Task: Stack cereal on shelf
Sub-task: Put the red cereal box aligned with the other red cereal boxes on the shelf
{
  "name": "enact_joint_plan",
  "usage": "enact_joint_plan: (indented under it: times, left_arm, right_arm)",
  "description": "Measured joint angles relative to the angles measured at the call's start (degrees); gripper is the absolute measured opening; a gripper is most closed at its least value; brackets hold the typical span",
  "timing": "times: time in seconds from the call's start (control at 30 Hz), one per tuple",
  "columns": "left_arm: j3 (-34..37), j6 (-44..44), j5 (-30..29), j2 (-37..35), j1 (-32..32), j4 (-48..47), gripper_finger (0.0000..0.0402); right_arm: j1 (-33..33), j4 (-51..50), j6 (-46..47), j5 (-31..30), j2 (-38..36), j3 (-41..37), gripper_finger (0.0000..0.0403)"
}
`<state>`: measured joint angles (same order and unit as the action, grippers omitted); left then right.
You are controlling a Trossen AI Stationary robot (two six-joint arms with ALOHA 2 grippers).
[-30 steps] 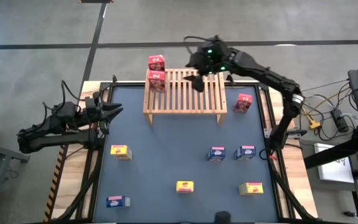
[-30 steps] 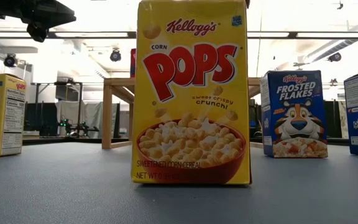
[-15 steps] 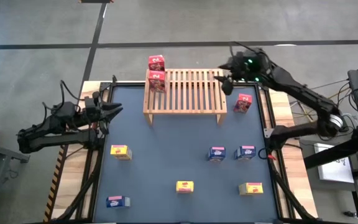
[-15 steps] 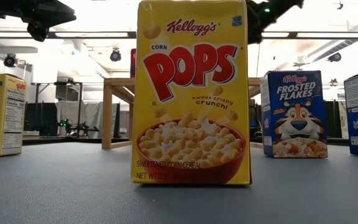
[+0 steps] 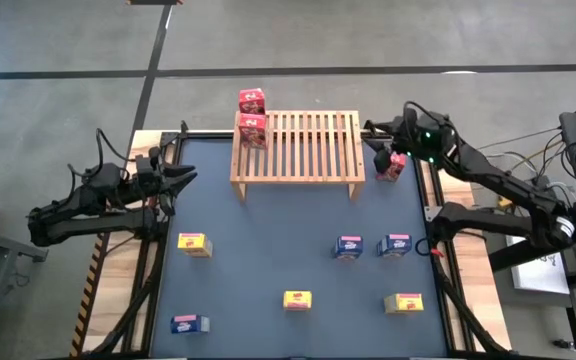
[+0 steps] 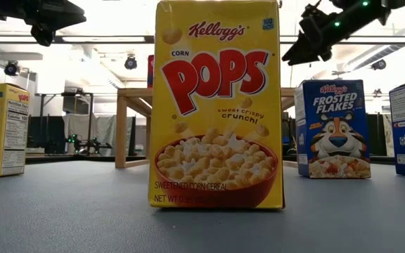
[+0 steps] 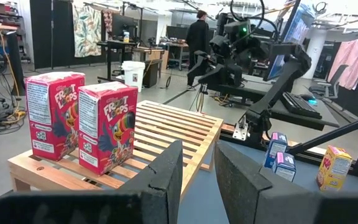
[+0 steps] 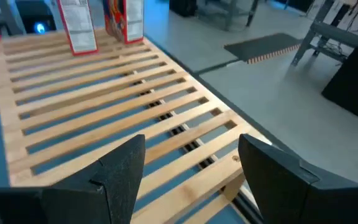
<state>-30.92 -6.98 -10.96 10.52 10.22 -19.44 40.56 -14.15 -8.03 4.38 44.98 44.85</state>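
The wooden shelf [image 5: 296, 148] stands at the table's far side. Two red cereal boxes [image 5: 253, 130] [image 5: 251, 101] stand upright on its left end, and both show in the left wrist view [image 7: 107, 124]. A third red box [image 5: 395, 167] stands on the table just right of the shelf. My right gripper [image 5: 380, 153] hovers open beside it, above the shelf's right end, and holds nothing [image 8: 191, 180]. My left gripper [image 5: 183, 178] waits nearly closed at the table's left edge, pointing at the shelf [image 7: 197, 174].
Two blue boxes [image 5: 348, 247] [image 5: 395, 245] stand right of the middle and a third [image 5: 189, 324] at the near left. Yellow boxes stand at the left [image 5: 193, 243], near middle [image 5: 297, 299] and near right [image 5: 404, 303]. A person [image 7: 197, 31] stands far off in the room.
My right gripper has gone from above the middle of the shelf toward the table's right edge, past the shelf's right end, toward the red box on the table. The boxes and the shelf have stayed where they were.
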Motion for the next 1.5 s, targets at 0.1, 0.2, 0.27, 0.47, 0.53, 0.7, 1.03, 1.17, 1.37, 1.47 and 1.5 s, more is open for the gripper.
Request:
enact_joint_plan:
  times: [0.1, 0.2, 0.27, 0.47, 0.53, 0.7, 1.03, 1.17, 1.37, 1.47, 1.5]
  left_arm:
    - [0.0, 0.0, 0.0, 0.0, 0.0, 0.0, 0.0076]
    - [0.0, 0.0, 0.0, 0.0, 0.0, 0.0, 0.0076]
    - [0.0, 0.0, 0.0, 0.0, 0.0, 0.0, 0.0076]
    - [0.0, -0.3, 0.0, 0.0, 0.0, 0.0, 0.0076]
    - [0.0, -1.4, 0.0, 0.0, 0.0, 0.0, 0.0076]
    - [0.0, -1.5, -0.4, 0.0, 0.0, 0.1, 0.0076]
    - [0.0, -1.0, -0.5, 0.0, 0.0, 0.1, 0.0117]
    - [0.0, -1.0, -0.5, 0.0, 0.0, 0.1, 0.0145]
    - [0.0, -1.0, -0.5, 0.0, 0.0, 0.1, 0.0172]
    - [0.0, -1.0, -0.5, 0.0, 0.0, 0.0, 0.0179]
    - [0.0, -1.0, -0.5, 0.0, 0.0, 0.0, 0.018]
  right_arm:
    - [0.0, 0.0, 1.3, -0.1, -2.5, -2.9, 0.0247]
    - [0.0, -0.1, 1.6, -0.1, -4.2, -5.2, 0.0246]
    - [0.0, -0.1, 2.1, -0.9, -4.9, -6.2, 0.0247]
    - [0.0, -0.3, 2.7, -3.5, -5.5, -8.2, 0.0244]
    - [0.0, -0.8, 2.8, -3.6, -5.1, -7.9, 0.0244]
    - [0.5, -12.4, 3.6, -6.5, -1.8, -2.0, 0.0253]
    - [0.6, -27.0, -0.1, -13.7, 7.6, 5.0, 0.0281]
    - [1.4, -36.1, -1.5, -14.9, 11.8, 10.2, 0.0291]
    - [2.5, -43.8, -10.6, -14.9, 16.5, 17.2, 0.0295]
    - [4.0, -45.3, -15.1, -14.5, 17.9, 18.7, 0.0296]
    - [4.6, -45.8, -16.2, -14.0, 18.2, 18.7, 0.0297]
